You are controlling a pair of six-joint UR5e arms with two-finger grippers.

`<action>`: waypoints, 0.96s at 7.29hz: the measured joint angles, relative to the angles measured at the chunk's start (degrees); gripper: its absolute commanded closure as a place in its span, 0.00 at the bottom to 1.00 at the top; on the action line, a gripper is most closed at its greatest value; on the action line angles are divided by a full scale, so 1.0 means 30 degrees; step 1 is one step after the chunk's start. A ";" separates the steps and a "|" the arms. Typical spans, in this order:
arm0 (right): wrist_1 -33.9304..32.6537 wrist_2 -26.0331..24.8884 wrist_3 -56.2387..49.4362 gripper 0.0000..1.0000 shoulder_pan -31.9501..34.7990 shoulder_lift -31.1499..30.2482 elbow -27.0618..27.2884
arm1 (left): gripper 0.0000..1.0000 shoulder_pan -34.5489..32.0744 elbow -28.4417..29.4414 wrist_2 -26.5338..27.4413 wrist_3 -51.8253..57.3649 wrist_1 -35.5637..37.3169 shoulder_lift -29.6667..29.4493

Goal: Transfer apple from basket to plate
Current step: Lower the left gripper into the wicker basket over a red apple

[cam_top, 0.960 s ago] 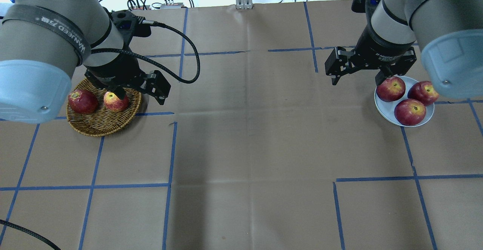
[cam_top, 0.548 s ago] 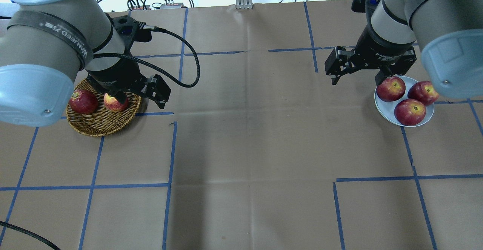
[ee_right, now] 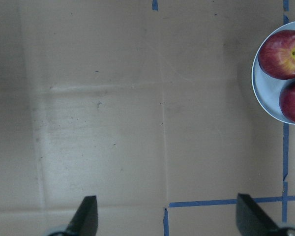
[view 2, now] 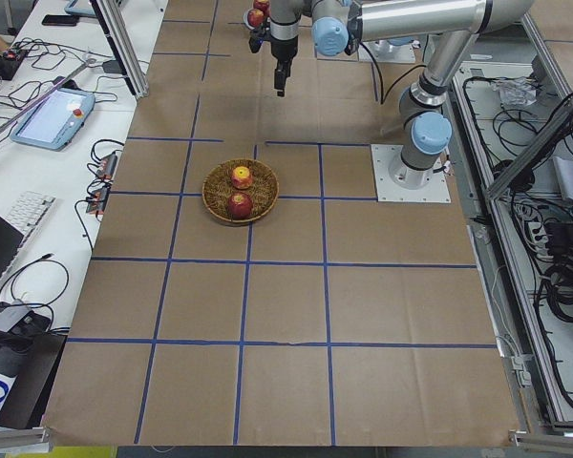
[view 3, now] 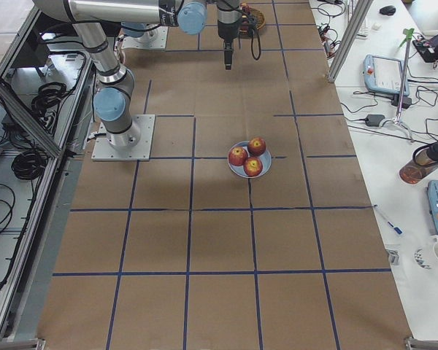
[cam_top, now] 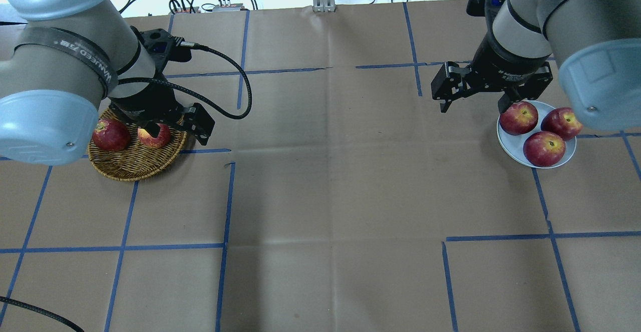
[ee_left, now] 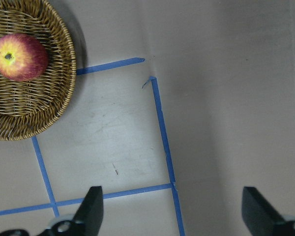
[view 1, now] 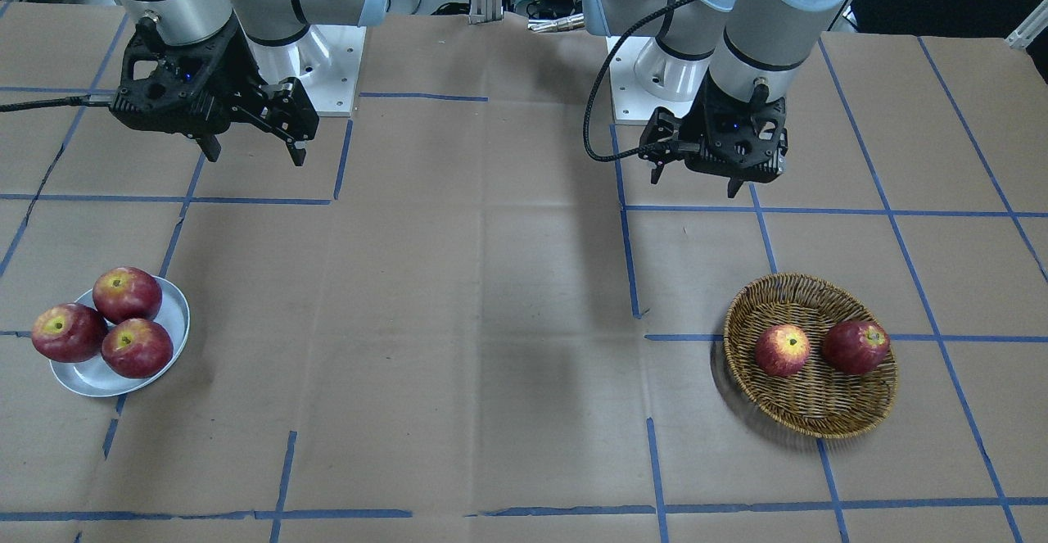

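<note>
Wicker-brown, the basket point(view 1: 810, 404) holds the apple point(view 1: 782, 350) just beside a darker apple point(view 1: 856, 346), while the left gripper point(view 1: 693, 185) hangs above the table point(view 1: 491, 322) nearby, jaws spread and empty. This looks like the approach before the grasp: next it must centre over the yellow-blushed apple and descend astride it, clear of the neighbour. The right gripper point(view 1: 255, 156), jaws also wide apart and empty, waits near the plate point(view 1: 90, 381).

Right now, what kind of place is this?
Probably a robotics lab: two robot arms at a table gridded with blue tape, with a keyboard, cables and a control tablet on the side bench.
</note>
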 measured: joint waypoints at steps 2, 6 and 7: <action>0.0014 0.0000 0.0007 0.00 0.0004 0.0000 -0.0016 | 0.01 0.1574 -0.1205 0.0011 0.3552 0.3684 -0.1385; 0.0008 -0.0001 0.0030 0.00 0.0007 -0.0008 -0.0029 | 0.01 0.4739 -0.1510 -0.0133 0.8394 0.8259 -0.5358; 0.0016 0.0000 0.0029 0.00 0.0015 -0.0004 -0.0030 | 0.01 0.5042 -0.1369 -0.0180 0.8760 0.8961 -0.6180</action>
